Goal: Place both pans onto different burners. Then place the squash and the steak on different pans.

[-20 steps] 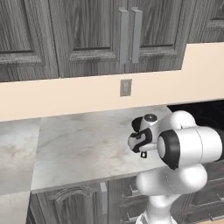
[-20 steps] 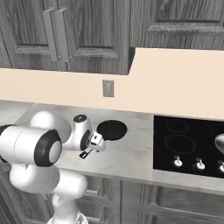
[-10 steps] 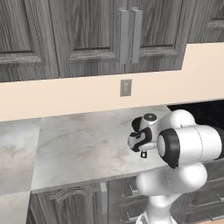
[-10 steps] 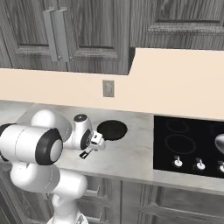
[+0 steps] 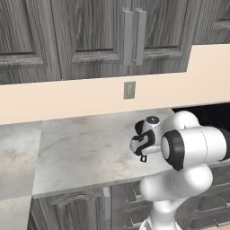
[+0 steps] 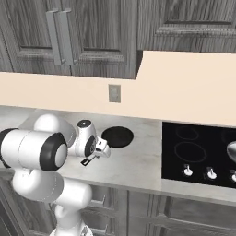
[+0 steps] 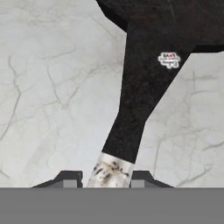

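At the bottom of the hand view our gripper (image 7: 106,177) has its jaws drawn close on either side of the black pan's handle (image 7: 140,96). The black pan (image 6: 117,137) sits mid-frame on the counter (image 6: 138,161). We judge the next move a lift toward the burners (image 6: 190,151) at right.

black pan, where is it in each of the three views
Left base view: not in it.
Right base view: the black pan lies on the marble counter, centre, left of the cooktop.
Hand view: its pan body is along the top edge and its handle runs down the middle to between the hand's fingertips.
Shared landmark: the marble counter.
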Motion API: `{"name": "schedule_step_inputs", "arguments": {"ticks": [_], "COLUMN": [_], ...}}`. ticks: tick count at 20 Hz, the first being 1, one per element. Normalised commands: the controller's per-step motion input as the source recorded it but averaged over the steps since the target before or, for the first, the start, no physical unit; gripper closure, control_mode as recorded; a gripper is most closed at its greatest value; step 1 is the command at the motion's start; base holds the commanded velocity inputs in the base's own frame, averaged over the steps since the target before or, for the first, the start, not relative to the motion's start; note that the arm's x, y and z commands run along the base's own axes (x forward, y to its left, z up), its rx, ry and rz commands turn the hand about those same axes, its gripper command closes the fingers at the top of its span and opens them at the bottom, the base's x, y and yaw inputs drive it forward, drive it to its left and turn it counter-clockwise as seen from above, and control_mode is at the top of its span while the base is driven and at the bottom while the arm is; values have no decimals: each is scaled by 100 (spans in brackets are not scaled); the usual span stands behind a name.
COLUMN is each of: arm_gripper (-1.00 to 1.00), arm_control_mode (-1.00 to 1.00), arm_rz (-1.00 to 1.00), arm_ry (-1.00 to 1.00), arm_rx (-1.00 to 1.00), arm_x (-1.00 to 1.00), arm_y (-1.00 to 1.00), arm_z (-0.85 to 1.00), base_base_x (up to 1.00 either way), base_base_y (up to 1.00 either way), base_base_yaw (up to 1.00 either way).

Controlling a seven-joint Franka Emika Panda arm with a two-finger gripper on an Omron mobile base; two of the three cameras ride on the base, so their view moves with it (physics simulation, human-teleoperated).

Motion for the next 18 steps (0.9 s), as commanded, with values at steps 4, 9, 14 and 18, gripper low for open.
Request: {"name": "schedule_step_inputs", "arguments": {"ticks": [4, 9, 14, 18], "arm_gripper": [100, 100, 100, 100], "arm_control_mode": [-100, -100, -100, -100], "arm_rz": [0, 0, 0, 0], "arm_ry": [0, -3, -1, -1], "arm_rx": [0, 0, 0, 0], "arm_x": [0, -12, -26, -40], "arm_y": [0, -2, 0, 0], "arm_z": [-8, 14, 40, 38], "base_base_x": [0, 0, 0, 0], "base_base_y": [0, 0, 0, 0], "base_base_yaw": [0, 0, 0, 0]}}
